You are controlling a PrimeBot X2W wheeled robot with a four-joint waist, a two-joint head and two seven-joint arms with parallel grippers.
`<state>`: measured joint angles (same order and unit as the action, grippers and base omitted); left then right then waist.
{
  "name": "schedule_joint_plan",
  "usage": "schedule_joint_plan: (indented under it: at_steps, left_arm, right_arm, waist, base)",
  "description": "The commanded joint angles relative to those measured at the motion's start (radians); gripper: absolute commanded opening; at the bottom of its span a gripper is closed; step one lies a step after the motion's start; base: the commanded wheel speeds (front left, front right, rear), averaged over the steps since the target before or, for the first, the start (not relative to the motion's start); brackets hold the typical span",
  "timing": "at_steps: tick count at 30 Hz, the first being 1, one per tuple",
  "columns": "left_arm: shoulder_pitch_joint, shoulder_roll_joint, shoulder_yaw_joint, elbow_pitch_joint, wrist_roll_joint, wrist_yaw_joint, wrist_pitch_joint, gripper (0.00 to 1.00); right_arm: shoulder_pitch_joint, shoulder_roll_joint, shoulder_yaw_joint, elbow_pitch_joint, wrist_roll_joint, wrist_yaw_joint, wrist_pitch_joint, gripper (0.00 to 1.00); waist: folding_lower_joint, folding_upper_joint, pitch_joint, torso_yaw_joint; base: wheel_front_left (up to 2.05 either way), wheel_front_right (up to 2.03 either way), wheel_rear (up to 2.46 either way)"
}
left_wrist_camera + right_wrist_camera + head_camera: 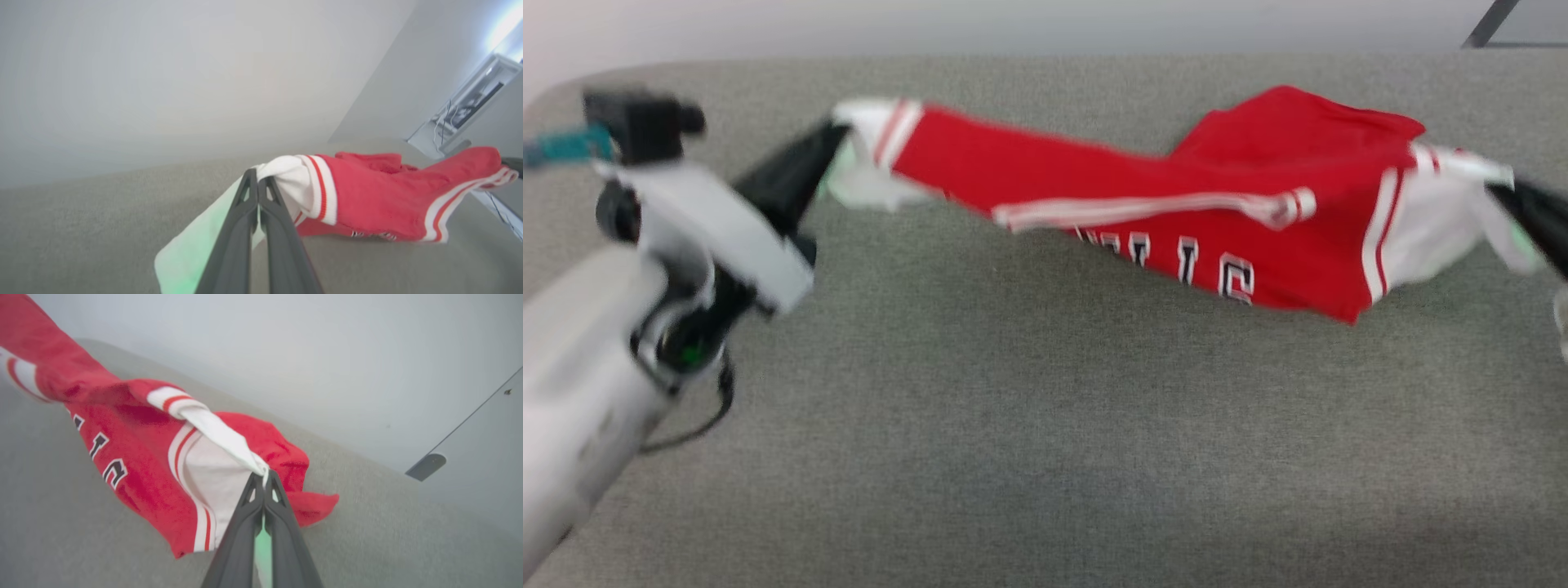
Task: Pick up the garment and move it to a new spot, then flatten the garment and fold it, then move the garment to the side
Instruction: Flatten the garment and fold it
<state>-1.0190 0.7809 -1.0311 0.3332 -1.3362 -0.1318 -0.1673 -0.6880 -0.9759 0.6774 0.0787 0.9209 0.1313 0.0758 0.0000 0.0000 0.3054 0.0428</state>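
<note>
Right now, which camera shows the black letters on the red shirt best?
The right wrist view: the letters are close and sharp on the garment. The head view shows them blurred, bottoms cut off at the lower edge. The left wrist view catches a thin sliver.

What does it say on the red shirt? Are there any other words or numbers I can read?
"I C" (the last one might be a G): black letters with white outlines, on the red front of the garment.
The rest of that word: cut off by a fold and blurred, so it cannot be read.
Numbers, brands or other labels: none that can be made out.
</note>
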Motion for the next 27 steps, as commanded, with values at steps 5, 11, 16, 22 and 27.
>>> schedule_joint_plan:
  at_steps: [5,11,16,22,27]
  left_arm:
    - [-0.149,-0.111,0.09,0.166,-0.09,0.002,0.006,0.0]
    - [-0.395,-0.198,0.202,0.385,-0.136,0.008,-0.021,0.0]
    - [-0.61,-0.245,0.243,0.513,-0.099,0.006,-0.053,0.0]
    - [-0.773,-0.282,0.282,0.598,-0.058,0.003,-0.091,0.0]
    - [-0.741,-0.282,0.306,0.558,-0.067,0.003,-0.097,0.0]
  right_arm:
    - [-0.189,0.177,-0.109,0.168,0.001,-0.001,0.019,0.0]
    - [-0.496,0.353,-0.217,0.41,-0.055,-0.001,-0.01,0.0]
    - [-0.751,0.438,-0.275,0.591,-0.122,-0.001,-0.07,0.0]
    - [-0.939,0.472,-0.284,0.711,-0.155,-0.001,-0.131,0.0]
    - [-0.966,0.462,-0.242,0.743,-0.143,-0.001,-0.145,0.0]
  waist:
    - [0.0,0.0,0.078,-0.005]
    - [0.0,0.0,0.155,-0.023]
    - [0.0,0.0,0.19,-0.032]
    - [0.0,0.0,0.196,-0.031]
    - [0.0,0.0,0.18,-0.024]
  base:
    - [0.0,0.0,0.0]
    - [0.0,0.0,0.0]
    - [0.0,0.0,0.0]
    - [0.0,0.0,0.0]
    - [0.0,0.0,0.0]
